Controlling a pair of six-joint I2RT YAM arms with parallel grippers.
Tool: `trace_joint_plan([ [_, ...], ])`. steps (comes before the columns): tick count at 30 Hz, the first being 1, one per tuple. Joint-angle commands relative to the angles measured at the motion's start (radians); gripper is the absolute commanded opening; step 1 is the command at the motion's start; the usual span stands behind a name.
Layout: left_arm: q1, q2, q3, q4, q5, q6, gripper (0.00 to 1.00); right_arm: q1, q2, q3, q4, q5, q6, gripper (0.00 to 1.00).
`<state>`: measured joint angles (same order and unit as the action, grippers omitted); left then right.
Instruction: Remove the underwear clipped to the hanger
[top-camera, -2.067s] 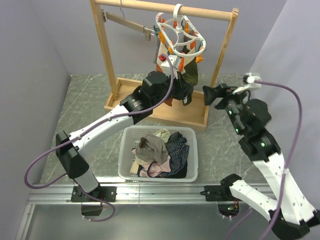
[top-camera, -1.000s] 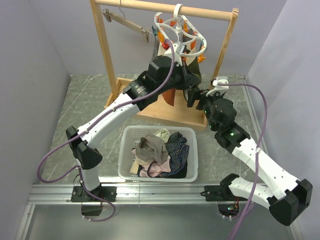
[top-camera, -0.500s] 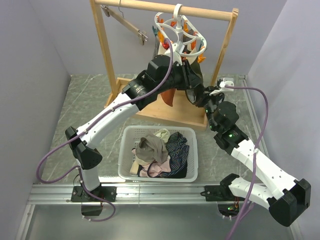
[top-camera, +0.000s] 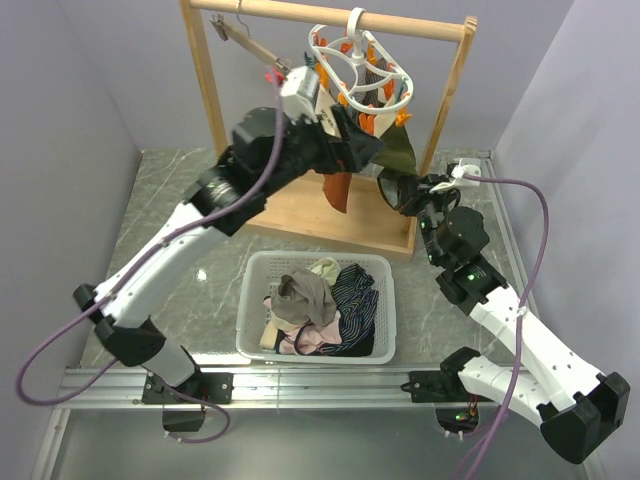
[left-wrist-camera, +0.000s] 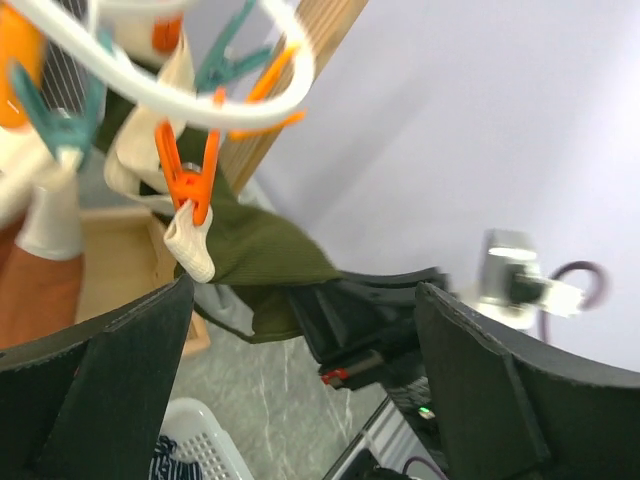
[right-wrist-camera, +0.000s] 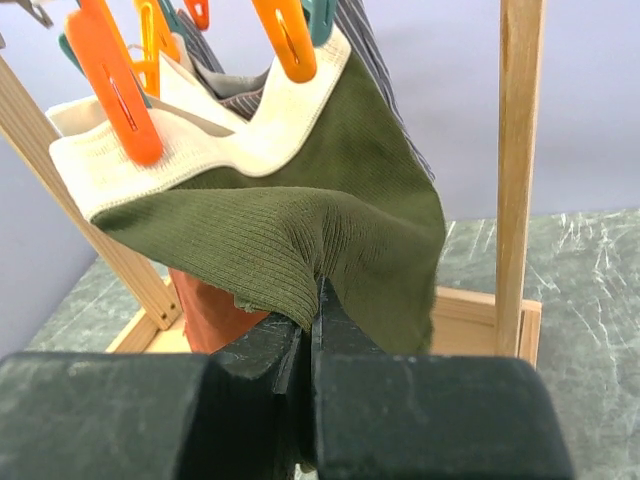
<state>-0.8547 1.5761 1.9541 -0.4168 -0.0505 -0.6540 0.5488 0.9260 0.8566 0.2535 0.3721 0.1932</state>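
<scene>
The white hanger (top-camera: 355, 65) hangs by its hook from the wooden rail, with orange and teal pegs under its rings (left-wrist-camera: 150, 90). A dark olive green underwear (right-wrist-camera: 300, 210) with a cream waistband is clipped by orange pegs (right-wrist-camera: 105, 90). My right gripper (right-wrist-camera: 312, 300) is shut on its lower edge, holding the cloth. Behind it hangs a rust-orange underwear (right-wrist-camera: 215, 305). My left gripper (left-wrist-camera: 302, 290) stands open just below the hanger, beside the orange peg (left-wrist-camera: 188, 175) that holds the olive underwear (left-wrist-camera: 260, 255). Nothing lies between its fingers (left-wrist-camera: 100, 400).
The wooden rack (top-camera: 205, 110) stands on a wooden base at the back of the table. A white basket (top-camera: 260, 290) holding several cloth pieces sits in front of it. A wooden clip hanger (top-camera: 250, 45) hangs at the rail's left. Walls close in on both sides.
My left gripper has opened and risen toward the hanger's pegs. My right gripper has moved in and shut on the olive underwear's lower edge.
</scene>
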Motion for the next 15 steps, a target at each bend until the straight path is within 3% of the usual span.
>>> trace_joint_plan([
  [1,0.035,-0.068,0.011,0.007,0.004,0.031,0.99,-0.01,-0.013,0.019,-0.011,-0.007,0.008,0.0],
  [5,0.155,-0.009,0.026,0.027,0.205,-0.012,0.95,-0.013,-0.038,0.024,-0.036,-0.032,0.003,0.0],
  [7,0.178,0.056,0.159,-0.043,0.294,0.007,0.91,-0.016,-0.056,0.028,-0.051,-0.041,0.002,0.0],
  [10,0.177,0.175,0.345,-0.148,0.346,0.048,0.89,-0.02,-0.078,0.036,-0.089,-0.058,-0.001,0.0],
  [15,0.177,0.185,0.342,-0.143,0.354,0.056,0.89,-0.021,-0.098,0.065,-0.131,-0.099,0.0,0.0],
])
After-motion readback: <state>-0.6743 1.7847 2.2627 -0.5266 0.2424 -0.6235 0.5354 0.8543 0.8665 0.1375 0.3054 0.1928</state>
